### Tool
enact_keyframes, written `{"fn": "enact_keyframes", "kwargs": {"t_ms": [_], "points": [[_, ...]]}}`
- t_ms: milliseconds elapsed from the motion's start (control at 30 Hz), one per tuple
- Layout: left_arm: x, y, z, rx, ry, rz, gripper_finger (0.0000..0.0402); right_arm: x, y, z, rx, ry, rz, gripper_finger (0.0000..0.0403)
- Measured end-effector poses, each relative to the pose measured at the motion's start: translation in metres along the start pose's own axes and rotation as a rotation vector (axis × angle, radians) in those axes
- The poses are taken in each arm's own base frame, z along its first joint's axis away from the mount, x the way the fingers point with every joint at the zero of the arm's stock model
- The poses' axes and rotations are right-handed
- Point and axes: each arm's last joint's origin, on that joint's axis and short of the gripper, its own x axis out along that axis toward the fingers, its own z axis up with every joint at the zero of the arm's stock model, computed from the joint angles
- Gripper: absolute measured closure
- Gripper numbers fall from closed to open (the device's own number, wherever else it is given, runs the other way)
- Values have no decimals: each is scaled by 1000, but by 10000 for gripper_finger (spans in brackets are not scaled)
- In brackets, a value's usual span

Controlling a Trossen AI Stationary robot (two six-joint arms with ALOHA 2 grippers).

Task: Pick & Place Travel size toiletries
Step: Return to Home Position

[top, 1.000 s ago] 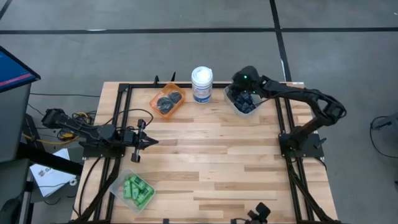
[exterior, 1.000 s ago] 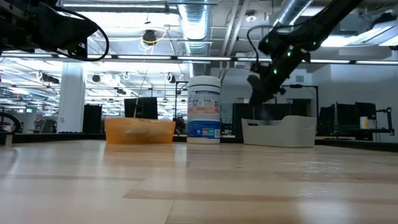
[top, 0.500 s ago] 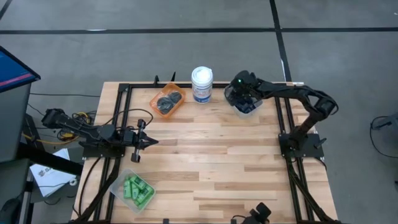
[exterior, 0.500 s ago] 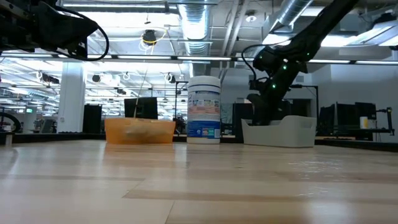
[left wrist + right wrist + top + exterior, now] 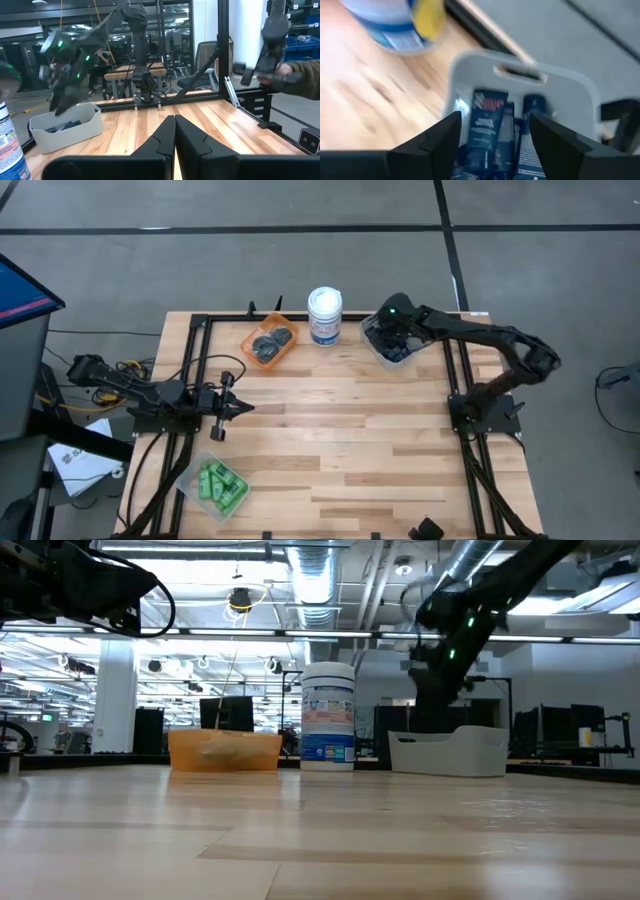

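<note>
My right gripper [image 5: 394, 330] hangs over the grey bin [image 5: 392, 348] at the table's far right, pointing down into it, and is open. In the right wrist view its fingers [image 5: 427, 145] stand either side of the dark navy tubes [image 5: 487, 127] lying in the bin. Round dark grey pots [image 5: 268, 345] lie in the orange bin, and green bottles [image 5: 220, 485] lie in the clear bin at the near left. My left gripper [image 5: 240, 408] waits shut at the table's left edge.
The white tub with blue label [image 5: 325, 315] stands between the orange bin [image 5: 252, 340] and the grey bin. The clear bin [image 5: 190, 480] sits at the near left corner. A person's sleeve [image 5: 305, 80] shows beyond the table. Bare wood [image 5: 340, 440] fills the middle.
My right gripper dipped down toward the grey bin, then rose a little and swung to point more steeply down over it. The left arm and the bins stayed where they were.
</note>
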Motion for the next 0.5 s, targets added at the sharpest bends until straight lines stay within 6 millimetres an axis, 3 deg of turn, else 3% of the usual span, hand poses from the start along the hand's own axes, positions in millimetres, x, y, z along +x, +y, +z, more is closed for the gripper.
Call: {"fn": "enact_keyframes", "kwargs": {"t_ms": [100, 267, 367, 500], "points": [[0, 0, 0, 0, 0, 0, 401, -36, 6, 6, -37, -92, 29, 183], [0, 0, 0, 0, 0, 0, 401, -115, 14, 6, -105, -333, 203, 199], [0, 0, 0, 0, 0, 0, 401, -150, 18, -15, -126, -512, 284, 211], [0, 0, 0, 0, 0, 0, 401, -166, 18, -56, -119, -723, 344, 235]]}}
